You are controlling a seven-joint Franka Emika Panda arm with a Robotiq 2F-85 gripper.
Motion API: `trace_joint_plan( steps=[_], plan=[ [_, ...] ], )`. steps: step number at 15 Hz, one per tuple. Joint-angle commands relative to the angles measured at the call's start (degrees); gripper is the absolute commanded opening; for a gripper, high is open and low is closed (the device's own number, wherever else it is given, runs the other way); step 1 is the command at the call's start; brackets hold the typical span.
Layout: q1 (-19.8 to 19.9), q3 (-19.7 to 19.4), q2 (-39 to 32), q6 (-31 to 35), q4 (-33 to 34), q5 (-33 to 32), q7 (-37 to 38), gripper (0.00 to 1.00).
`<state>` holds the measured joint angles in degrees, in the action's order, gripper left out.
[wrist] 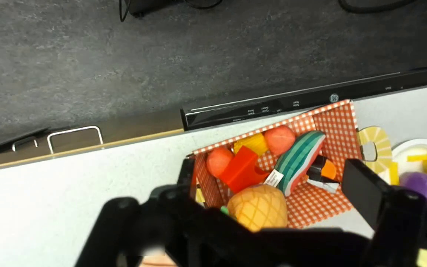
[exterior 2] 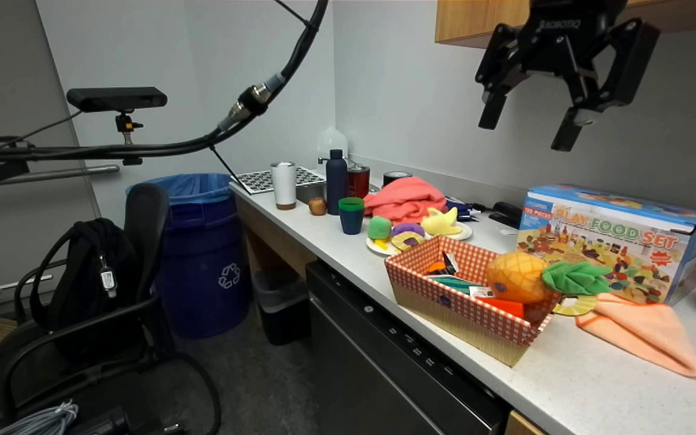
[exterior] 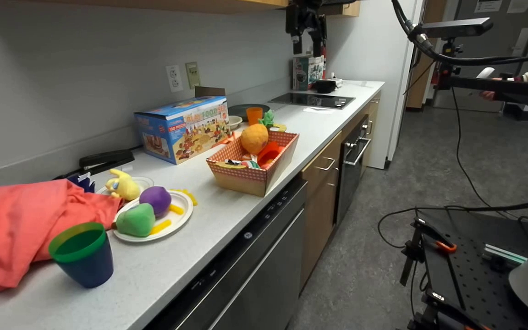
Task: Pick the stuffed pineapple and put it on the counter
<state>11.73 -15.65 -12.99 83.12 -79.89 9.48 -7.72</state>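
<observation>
The stuffed pineapple (exterior: 255,138) is orange-yellow with a green leafy tuft. It lies tilted in a red-checkered basket (exterior: 239,181) on the pale counter (exterior: 204,229). In an exterior view the pineapple (exterior 2: 516,278) rests at the basket's end, its tuft hanging over the rim. In the wrist view the gripper hides part of the pineapple (wrist: 260,207) and most of its tuft. My gripper (exterior 2: 528,128) is open and empty, well above the basket. It also shows high up in an exterior view (exterior: 307,46), and its fingers stand wide apart in the wrist view (wrist: 274,180).
The basket also holds a red toy box (wrist: 245,168), a watermelon slice (wrist: 300,161) and other toys. A play food box (exterior 2: 614,241) stands behind it. An orange cloth (exterior 2: 644,332), a plate of toy fruits (exterior: 181,220) and a blue-green cup (exterior: 85,261) are nearby. Wooden cabinets (exterior 2: 475,24) hang above.
</observation>
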Motion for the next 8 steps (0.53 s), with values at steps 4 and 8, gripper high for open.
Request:
trace_joint_plan(
  steps=[4, 8],
  plan=[
    [4.1, 2.6, -9.6, -6.4, 17.1, 0.8, 1.9, 1.00],
    [6.4, 3.9, -16.0, -8.5, 26.5, 1.8, 3.3, 1.00]
  ],
)
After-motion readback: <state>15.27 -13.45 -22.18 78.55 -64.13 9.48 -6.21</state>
